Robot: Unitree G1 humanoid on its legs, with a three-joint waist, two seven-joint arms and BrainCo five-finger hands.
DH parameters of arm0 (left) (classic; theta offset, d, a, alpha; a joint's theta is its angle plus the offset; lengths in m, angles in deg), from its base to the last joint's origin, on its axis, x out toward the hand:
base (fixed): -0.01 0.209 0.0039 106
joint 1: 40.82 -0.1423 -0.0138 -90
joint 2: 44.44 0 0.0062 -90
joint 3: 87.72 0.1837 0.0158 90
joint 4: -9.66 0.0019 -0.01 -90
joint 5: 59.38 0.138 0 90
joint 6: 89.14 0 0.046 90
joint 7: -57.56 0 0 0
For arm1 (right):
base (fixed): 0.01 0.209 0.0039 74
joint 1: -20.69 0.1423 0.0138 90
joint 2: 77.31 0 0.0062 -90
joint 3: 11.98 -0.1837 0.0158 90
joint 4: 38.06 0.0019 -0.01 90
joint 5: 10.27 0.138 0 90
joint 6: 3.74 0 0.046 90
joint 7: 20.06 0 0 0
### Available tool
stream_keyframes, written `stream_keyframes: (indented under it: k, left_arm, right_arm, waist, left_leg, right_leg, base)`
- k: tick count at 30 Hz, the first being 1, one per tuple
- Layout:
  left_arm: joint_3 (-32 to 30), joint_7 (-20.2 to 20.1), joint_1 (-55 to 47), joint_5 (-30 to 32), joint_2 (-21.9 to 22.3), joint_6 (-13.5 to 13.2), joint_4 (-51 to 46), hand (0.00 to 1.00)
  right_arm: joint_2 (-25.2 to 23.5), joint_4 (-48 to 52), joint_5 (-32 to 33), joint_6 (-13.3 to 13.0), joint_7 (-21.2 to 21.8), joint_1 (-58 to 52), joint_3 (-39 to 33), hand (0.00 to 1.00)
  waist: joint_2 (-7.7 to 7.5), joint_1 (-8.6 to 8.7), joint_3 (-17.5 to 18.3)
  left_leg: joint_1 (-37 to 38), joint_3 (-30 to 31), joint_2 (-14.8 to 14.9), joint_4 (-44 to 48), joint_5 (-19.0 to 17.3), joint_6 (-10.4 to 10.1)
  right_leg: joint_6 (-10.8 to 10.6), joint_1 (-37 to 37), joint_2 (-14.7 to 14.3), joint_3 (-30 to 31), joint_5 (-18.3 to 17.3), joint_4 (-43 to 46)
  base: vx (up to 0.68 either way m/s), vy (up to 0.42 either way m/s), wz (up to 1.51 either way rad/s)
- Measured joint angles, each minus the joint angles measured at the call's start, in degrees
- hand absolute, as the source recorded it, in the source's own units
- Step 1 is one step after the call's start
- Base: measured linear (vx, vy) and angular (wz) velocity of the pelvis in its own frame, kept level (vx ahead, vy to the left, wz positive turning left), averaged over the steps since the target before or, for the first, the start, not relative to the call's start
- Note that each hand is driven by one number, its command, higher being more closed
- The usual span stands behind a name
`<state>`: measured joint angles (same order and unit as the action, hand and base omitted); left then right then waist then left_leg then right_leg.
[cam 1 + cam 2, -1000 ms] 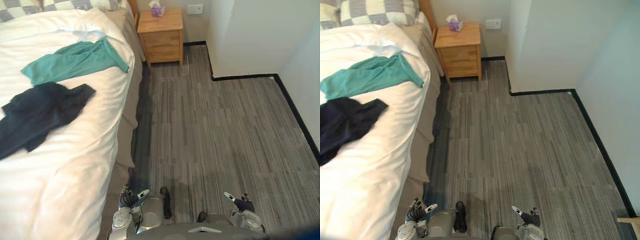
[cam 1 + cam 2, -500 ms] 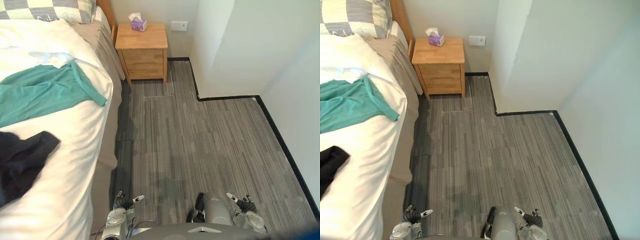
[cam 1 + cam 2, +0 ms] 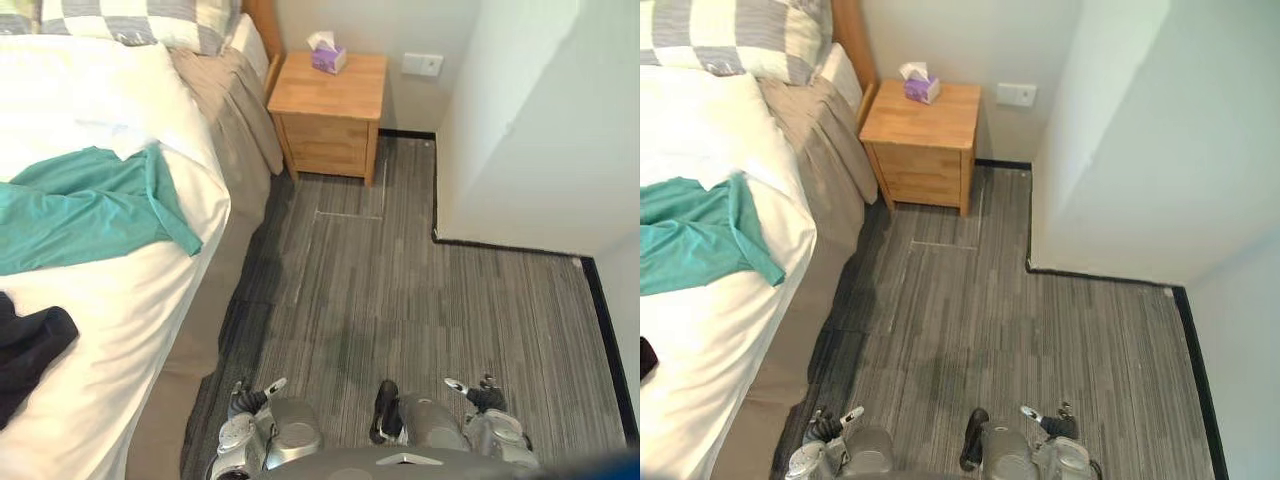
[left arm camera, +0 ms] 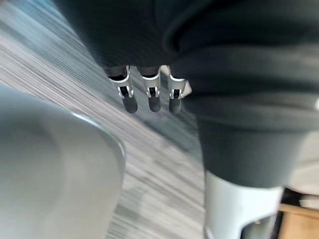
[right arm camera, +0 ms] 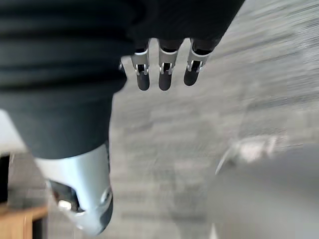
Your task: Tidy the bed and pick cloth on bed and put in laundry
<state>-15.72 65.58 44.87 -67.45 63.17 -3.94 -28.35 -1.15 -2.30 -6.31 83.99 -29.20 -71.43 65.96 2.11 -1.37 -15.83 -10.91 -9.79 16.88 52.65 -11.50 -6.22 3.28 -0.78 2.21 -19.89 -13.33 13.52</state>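
bed: white-duvet bed (image 3: 130,300) takes up the left side. Its right edge runs far to near, with a beige pleated skirt (image 3: 225,120) hanging down to the floor.
pillow: grey-and-white checked pillow (image 3: 140,20) lies at the far head end.
teal cloth: crumpled teal garment (image 3: 85,205) lies on the duvet mid-bed. Its near-right corner reaches the bed's right edge.
dark cloth: bunched black garment (image 3: 25,345) lies on the duvet nearer than the teal one and apart from it. It sits back from the bed's right edge and is cut off by the left border.
floor: grey striped carpet (image 3: 420,290) forms an open strip between the bed's right side and the wall. It widens to the right on the near side of the wall corner.
wall: white wall block (image 3: 520,130) juts out on the right, with black skirting (image 3: 500,246) at its foot.
nightstand: light wooden bedside cabinet (image 3: 330,110) closes the far end of the strip, just beside the bed head. It carries a purple tissue box (image 3: 327,55).
left hand: left hand (image 3: 248,400) hangs low at the near edge, near the bed skirt. Its fingers (image 4: 152,97) are straight, side by side, over carpet and holding nothing.
right hand: right hand (image 3: 482,395) hangs low at the near edge over open carpet. Its fingers (image 5: 164,79) are straight, slightly apart, and empty.
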Motion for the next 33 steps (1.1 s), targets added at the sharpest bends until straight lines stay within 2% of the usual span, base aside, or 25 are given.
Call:
stream_keyframes:
  k: [2, 3, 5, 6, 7, 9, 10, 11, 12, 13, 15, 16, 17, 18, 19, 20, 23, 24, 26, 27, 28, 30, 31, 32, 33]
  left_arm:
    - [0.24, -0.04, 0.1, -0.32, 0.2, -0.07, -0.01, 0.0]
    - [1.54, -0.08, 0.3, -0.29, -0.03, -0.09, -0.02, 0.0]
    - [2.62, -0.19, 0.65, -0.25, -0.13, -0.04, 0.06, 0.0]
    - [2.68, -0.27, 0.81, -0.21, -0.66, 0.0, 0.1, 0.0]
    - [3.29, -0.28, 0.83, -0.02, -1.17, 0.15, 0.19, 0.0]
    - [4.17, -0.58, 1.38, -0.01, -2.79, 0.0, -0.2, 0.0]
    - [1.8, -0.67, 1.84, -0.03, -3.37, -0.29, -1.37, 0.0]
    - [1.76, -0.63, 1.2, 0.63, -3.45, -0.03, -1.09, 0.0]
    - [2.19, -0.7, 0.05, 0.81, -3.01, 0.22, -1.01, 0.0]
    - [1.42, -0.53, -0.39, 0.82, -3.42, 0.58, 0.11, 0.0]
    - [1.05, -0.59, -1.06, 0.96, -4.53, 1.14, 1.48, 0.0]
    - [1.11, -0.56, -1.83, 1.32, -4.54, 1.78, 2.51, 0.0]
    - [1.6, -0.57, -2.59, 2.04, -4.82, 2.21, 3.19, 0.0]
    - [2.13, -0.6, -2.94, 2.16, -5.12, 2.27, 3.35, 0.0]
    - [2.44, -0.61, -3.51, 2.72, -5.39, 2.54, 3.42, 0.0]
    - [2.61, -0.6, -3.85, 3.04, -5.52, 2.8, 3.42, 0.0]
    - [3.91, -0.57, -3.64, 3.01, -6.08, 2.86, 3.27, 0.0]
    - [4.55, -0.57, -3.45, 2.98, -6.16, 2.82, 3.27, 0.0]
    - [4.6, -0.55, -3.28, 2.94, -5.84, 2.79, 3.27, 0.0]
    - [4.7, -0.51, -3.03, 2.94, -5.78, 2.6, 3.26, 0.0]
    - [4.97, -0.48, -2.9, 2.94, -5.96, 2.35, 3.25, 0.0]
    - [4.99, -0.43, -2.59, 2.93, -6.62, 1.85, 3.22, 0.0]
    - [4.86, -0.3, -2.2, 2.97, -7.13, 1.68, 3.58, 0.0]
    - [3.89, -0.21, -1.37, 2.96, -4.93, 1.62, 3.79, 0.0]
    - [3.38, -0.15, -1.54, 3.0, -4.17, 1.44, 3.37, 0.0]
  right_arm:
    - [0.18, -1.48, -0.32, 0.04, 0.02, 1.18, -0.04, 0.0]
    - [0.16, -1.99, -0.69, 0.05, 0.01, 1.42, -0.54, 0.0]
    - [0.25, -2.89, -0.86, 0.07, -0.02, 1.3, -1.29, 0.0]
    - [0.13, -4.13, -0.96, 0.32, -0.02, 1.22, -2.06, 0.0]
    - [-0.51, -4.32, -1.08, 0.7, 0.01, 1.13, -2.01, 0.0]
    - [-1.43, -4.36, -1.88, 0.76, 0.0, 1.56, -1.92, 0.0]
    - [-1.82, -4.57, -3.08, 0.95, -0.04, 2.76, -2.03, 0.0]
    - [-1.56, -4.71, -3.16, 1.06, 0.0, 1.57, -2.08, 0.0]
    - [-0.67, -4.6, -3.17, 1.03, 0.06, 1.18, -2.13, 0.0]
    - [-0.7, -5.12, -3.23, 1.01, 0.13, 1.42, -2.41, 0.0]
    - [-1.09, -5.13, -4.05, 0.92, 0.26, 2.38, -2.78, 0.0]
    - [-1.38, -5.26, -4.39, 0.96, 0.49, 2.18, -3.16, 0.0]
    - [-1.4, -5.31, -5.02, 1.28, 0.71, 1.24, -3.21, 0.0]
    - [-1.45, -5.31, -5.34, 1.32, 0.85, 0.72, -3.23, 0.0]
    - [-1.7, -4.12, -4.89, 1.29, 1.18, 0.29, -3.83, 0.0]
    - [-1.39, -3.11, -5.35, 1.25, 1.25, 0.17, -3.41, 0.0]
    - [-1.32, -2.8, -5.29, 1.2, 1.23, 0.62, -3.44, 0.0]
    - [-1.31, -2.84, -5.32, 1.23, 1.22, 1.3, -3.44, 0.0]
    - [-1.34, -2.78, -5.29, 1.15, 1.2, 1.95, -3.4, 0.0]
    - [-1.37, -2.44, -5.28, 0.94, 1.15, 2.03, -3.14, 0.0]
    - [-1.42, -2.42, -5.27, 0.91, 1.1, 2.0, -3.03, 0.0]
    - [-1.69, -2.54, -5.16, 0.92, 1.07, 1.58, -2.94, 0.0]
    - [-2.29, -2.9, -4.65, 0.83, 1.06, 1.57, -3.2, 0.0]
    - [-0.87, -2.99, -4.74, 0.98, 0.83, 2.21, -3.35, 0.0]
    - [-0.82, -2.8, -4.77, 0.92, 0.71, 2.13, -3.28, 0.0]
  waist:
    - [0.35, -0.48, 0.09]
    - [0.14, -0.77, 0.09]
    - [0.24, -1.34, 0.08]
    - [-0.67, -1.93, 0.03]
    - [-1.79, -2.08, 0.75]
    - [-3.1, -2.04, 0.32]
    - [-3.53, -3.37, -0.77]
    - [-3.51, -2.64, 0.42]
    - [-2.11, -2.4, 1.15]
    - [-3.98, -2.67, 2.0]
    - [-3.99, -2.94, 2.24]
    - [-4.07, -2.73, 2.26]
    - [-4.07, -2.5, 2.29]
    - [-4.1, -2.36, 2.29]
    - [-4.15, -1.74, 2.38]
    - [-4.14, -1.12, 2.49]
    - [-3.84, -0.01, 2.45]
    - [-3.43, 0.46, 2.21]
    - [-2.69, 0.65, 2.02]
    - [-2.65, 0.91, 2.05]
    - [-2.85, 1.01, 2.17]
    - [-4.48, 1.08, 2.59]
    - [-5.1, 1.21, 2.45]
    - [-2.56, 0.77, 2.03]
    - [-2.01, 0.79, 1.88]
  left_leg:
    - [-1.51, -2.69, -3.36, -8.87, -1.96, -0.04]
    - [-2.17, -4.26, -6.5, -18.37, -1.67, 0.01]
    - [-2.26, -6.29, -10.29, -34.29, 3.43, 1.15]
    - [-0.71, -7.45, -12.55, -39.25, 8.57, 5.68]
    - [1.01, -7.9, -14.48, -42.37, 9.57, 5.95]
    - [-1.85, -9.02, -13.84, -35.98, 7.84, 8.83]
    - [-7.16, -13.25, -12.16, -24.03, 4.81, 7.85]
    - [-4.9, -13.33, -13.82, -33.65, 7.67, 7.78]
    - [-4.13, -13.76, -13.08, -37.5, 9.75, 12.2]
    - [-2.75, -14.89, -15.18, -37.53, 8.07, 12.19]
    - [-0.42, -14.84, -16.36, -39.86, 6.31, 12.3]
    - [2.1, -14.62, -17.3, -41.84, 5.35, 11.94]
    - [5.12, -13.17, -18.29, -43.72, 4.08, 11.27]
    - [6.64, -12.52, -18.72, -44.3, 3.56, 11.21]
    - [9.31, -10.74, -19.15, -44.75, 2.79, 11.57]
    - [12.04, -9.29, -19.15, -44.84, 2.08, 12.0]
    - [16.88, -4.9, -18.24, -46.27, 1.84, 12.05]
    - [18.54, -2.96, -16.53, -46.39, 1.84, 12.02]
    - [20.12, -0.65, -13.81, -46.28, 1.87, 10.91]
    - [20.84, 1.72, -12.15, -46.34, 1.37, 9.2]
    - [20.96, 3.38, -11.58, -46.34, 0.67, 7.9]
    - [20.69, 6.67, -12.1, -46.4, -0.85, 5.43]
    - [21.2, 9.39, -12.2, -46.77, -2.61, 2.99]
    - [20.58, 9.74, -10.34, -46.16, -2.72, 2.18]
    - [20.19, 10.24, -10.29, -45.37, -2.56, 2.08]
  right_leg:
    - [-0.85, -3.34, 0.92, -0.44, 0.49, -3.03]
    - [-1.61, -4.88, 1.97, -0.65, 0.53, -4.44]
    - [-3.64, -7.2, 3.05, -1.07, -0.14, -6.17]
    - [-5.13, -8.95, 4.36, -1.15, -0.98, -6.9]
    - [-6.06, -9.49, 5.09, -1.27, -0.4, -7.95]
    - [-6.25, -11.4, 5.14, -1.03, 3.92, -11.83]
    - [-7.04, -14.02, 5.65, 1.07, 6.02, -12.46]
    - [-7.61, -15.6, 6.11, 1.37, 5.67, -12.45]
    - [-8.15, -16.04, 5.02, 1.71, 5.33, -11.81]
    - [-9.67, -16.26, 7.08, 1.76, 4.85, -10.15]
    - [-11.2, -13.64, 8.74, 2.21, 5.81, -3.15]
    - [-12.7, -10.7, 10.39, 3.78, 6.68, 5.88]
    - [-16.68, -6.66, 12.23, 6.01, 9.56, 17.21]
    - [-17.66, -4.73, 12.75, 7.24, 10.51, 23.04]
    - [-17.37, -0.91, 13.64, 7.95, 10.24, 33.72]
    - [-15.29, 2.18, 14.68, 6.26, 8.67, 40.69]
    - [-11.09, 6.4, 15.86, 1.24, 3.19, 42.66]
    - [-9.56, 8.29, 14.65, -0.23, 1.52, 38.58]
    - [-9.38, 10.7, 11.56, 0.4, 0.58, 27.21]
    - [-9.98, 11.9, 9.33, 2.67, 1.64, 14.94]
    - [-9.71, 12.29, 8.02, 5.66, 4.67, 6.64]
    - [-10.55, 11.82, 8.09, 12.24, 11.59, -6.55]
    - [-9.58, 10.77, 8.1, 14.94, 18.79, -9.3]
    - [-9.83, 10.45, 6.58, 13.43, 14.82, -6.89]
    - [-9.39, 10.53, 6.08, 14.0, 12.98, -4.97]
  base:
    - [0.32, 0.072, -0.03]
    - [0.37, 0.124, 0.0]
    - [0.4, 0.154, 0.1]
    - [0.44, 0.169, 0.24]
    - [0.54, 0.168, 0.33]
    - [0.46, 0.151, 0.38]
    - [0.42, 0.227, 0.44]
    - [0.4, 0.24, 0.29]
    - [0.34, 0.164, 0.24]
    - [0.34, 0.147, -0.06]
    - [0.35, 0.148, -0.02]
    - [0.36, 0.162, 0.15]
    - [0.36, 0.153, 0.24]
    - [0.38, 0.123, 0.47]
    - [0.41, 0.079, 0.66]
    - [0.42, 0.058, 0.73]
    - [0.41, -0.041, 0.89]
    - [0.38, -0.178, 0.96]
    - [0.37, -0.267, 0.98]
    - [0.33, -0.322, 1.04]
    - [0.4, -0.441, 1.26]
    - [0.31, -0.402, 1.12]
    - [0.31, -0.463, 1.16]
    - [0.33, -0.482, 1.08]
    - [0.29, -0.387, 0.99]
